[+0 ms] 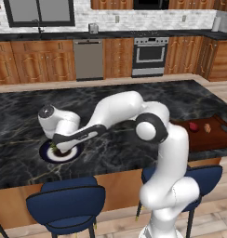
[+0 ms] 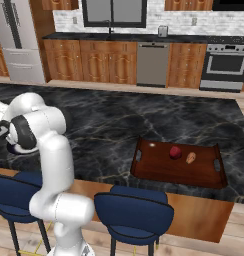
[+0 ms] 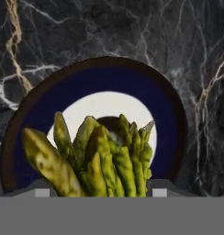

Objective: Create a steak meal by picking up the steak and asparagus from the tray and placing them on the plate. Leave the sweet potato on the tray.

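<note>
My gripper (image 3: 100, 192) is shut on the asparagus (image 3: 102, 160), a bundle of green stalks that stands between the fingertips (image 3: 159, 190) in the hand view. Right below it lies the plate (image 3: 171, 114), navy rim, white ring and brown centre. In the left base view the gripper (image 1: 57, 148) hangs just over the plate (image 1: 44, 156) at the island's left front, a bit of asparagus (image 1: 54, 148) showing under the hand. Far to the right, the tray (image 2: 159, 171) holds the dark red steak (image 2: 175, 152) and the orange sweet potato (image 2: 191, 158), side by side; both also appear as steak (image 1: 193, 126) and sweet potato (image 1: 207, 128).
The dark marble island top (image 1: 110, 100) stretches between plate and tray. Blue stools (image 1: 64, 204) stand along its front edge. Cabinets, a dishwasher (image 1: 88, 59) and an oven (image 1: 150, 56) line the far wall.
</note>
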Robot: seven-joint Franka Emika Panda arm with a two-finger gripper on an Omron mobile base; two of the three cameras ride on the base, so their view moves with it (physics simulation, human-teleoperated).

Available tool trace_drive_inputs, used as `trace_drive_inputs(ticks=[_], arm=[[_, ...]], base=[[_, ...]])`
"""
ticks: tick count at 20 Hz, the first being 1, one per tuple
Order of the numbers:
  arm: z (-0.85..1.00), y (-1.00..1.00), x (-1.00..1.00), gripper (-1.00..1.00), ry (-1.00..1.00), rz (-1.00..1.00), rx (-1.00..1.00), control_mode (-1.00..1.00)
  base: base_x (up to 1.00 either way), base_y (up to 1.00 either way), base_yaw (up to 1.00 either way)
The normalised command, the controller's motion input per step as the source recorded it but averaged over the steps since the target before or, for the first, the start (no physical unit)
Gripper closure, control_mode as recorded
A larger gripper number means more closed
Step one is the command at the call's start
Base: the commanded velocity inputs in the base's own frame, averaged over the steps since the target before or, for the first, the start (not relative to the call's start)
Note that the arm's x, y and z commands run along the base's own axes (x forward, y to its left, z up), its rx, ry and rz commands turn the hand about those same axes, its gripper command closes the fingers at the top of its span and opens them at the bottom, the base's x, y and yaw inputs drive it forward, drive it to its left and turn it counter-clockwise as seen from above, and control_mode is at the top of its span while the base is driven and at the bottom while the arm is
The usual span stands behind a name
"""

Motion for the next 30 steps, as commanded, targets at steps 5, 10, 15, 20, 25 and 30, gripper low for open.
trace_drive_inputs(ticks=[5, 10, 15, 20, 25, 30], arm=[[-0.35, 0.12, 0.52, 1.0, 0.0, 0.02, 0.0, -1.0], [-0.25, 0.06, 0.44, -1.0, 0.0, 0.02, 0.0, -1.0], [-0.03, 0.0, 0.04, -1.0, 0.0, 0.0, 0.0, -1.0], [0.15, -0.08, -0.04, -1.0, -0.02, 0.0, 0.0, -1.0], [0.47, -0.25, -0.42, -1.0, -0.09, 0.0, 0.0, -1.0], [0.94, -0.6, -0.58, -1.0, -0.19, -0.02, 0.03, -1.0]], base=[[0.0, 0.0, 0.0], [0.0, 0.0, 0.0], [0.0, 0.0, 0.0], [0.0, 0.0, 0.0], [0.0, 0.0, 0.0], [0.0, 0.0, 0.0]])
